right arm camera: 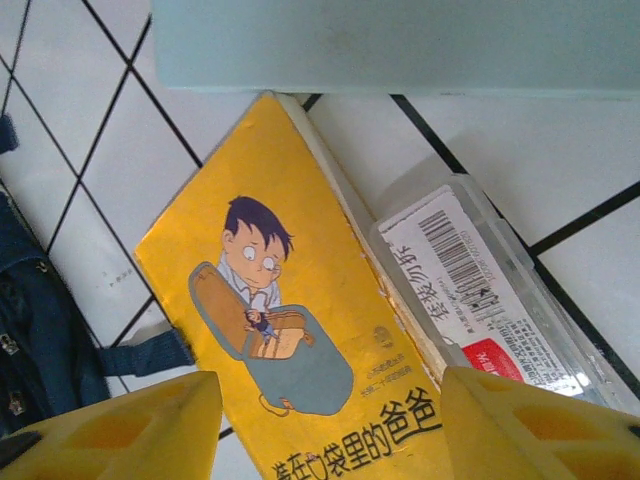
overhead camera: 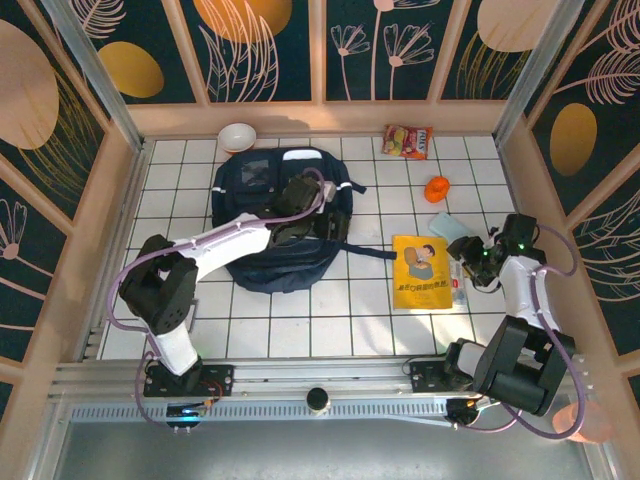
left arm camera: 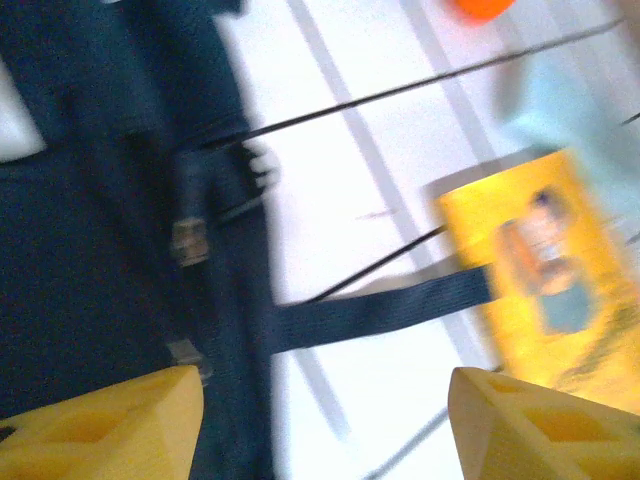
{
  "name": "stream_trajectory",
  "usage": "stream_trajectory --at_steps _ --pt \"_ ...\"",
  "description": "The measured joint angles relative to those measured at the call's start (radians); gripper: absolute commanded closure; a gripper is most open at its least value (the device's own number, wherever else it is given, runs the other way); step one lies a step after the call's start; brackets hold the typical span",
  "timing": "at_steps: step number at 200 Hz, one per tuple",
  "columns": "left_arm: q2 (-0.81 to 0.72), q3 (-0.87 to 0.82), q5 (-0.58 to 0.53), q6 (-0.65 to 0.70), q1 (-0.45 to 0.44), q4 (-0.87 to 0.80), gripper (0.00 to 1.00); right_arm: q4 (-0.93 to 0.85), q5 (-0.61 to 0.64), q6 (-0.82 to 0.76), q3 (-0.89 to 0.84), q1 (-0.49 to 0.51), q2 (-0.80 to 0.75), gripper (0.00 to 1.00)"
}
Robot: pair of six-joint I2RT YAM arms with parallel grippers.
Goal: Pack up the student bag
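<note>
step: likely fetch yellow picture book (right arm camera: pixel 300 330), student bag (overhead camera: pixel 280 225) beside it | my right pincer (right arm camera: pixel 325 400) apart above book, left pincer (left arm camera: pixel 325 385) apart | next: lower, clamp edge

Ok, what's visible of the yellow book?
The yellow paperback book lies flat, cover up, on the white tiled table, right of the navy fabric backpack. Its cover shows a cartoon boy, a bag and dark Chinese lettering. A dark backpack strap reaches its left edge; a clear plastic case lies along its right.
</note>
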Motion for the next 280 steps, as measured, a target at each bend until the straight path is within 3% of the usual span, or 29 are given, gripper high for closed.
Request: stream_trajectory --at_steps 39,92,159,217,280 --pt "0.064 0.089 0.081 -0.254 -0.11 0.098 0.37 0.014 0.023 0.016 -0.008 0.074 0.031 0.43" --pt "0.193 0.095 0.122 -0.468 -0.144 0.118 0.41 0.065 0.1 0.085 -0.039 0.129 0.12 0.47" --pt "0.359 0.192 0.24 -0.538 -0.152 0.116 0.47 0.151 0.13 0.143 -0.058 0.156 0.179 0.7" --pt "0.409 0.193 0.314 -0.561 -0.19 0.113 0.47 0.185 0.134 0.148 -0.049 0.203 0.208 0.72" --pt "0.443 0.239 0.296 -0.566 -0.203 0.087 0.45 0.211 0.132 0.143 -0.036 0.22 0.23 0.75"
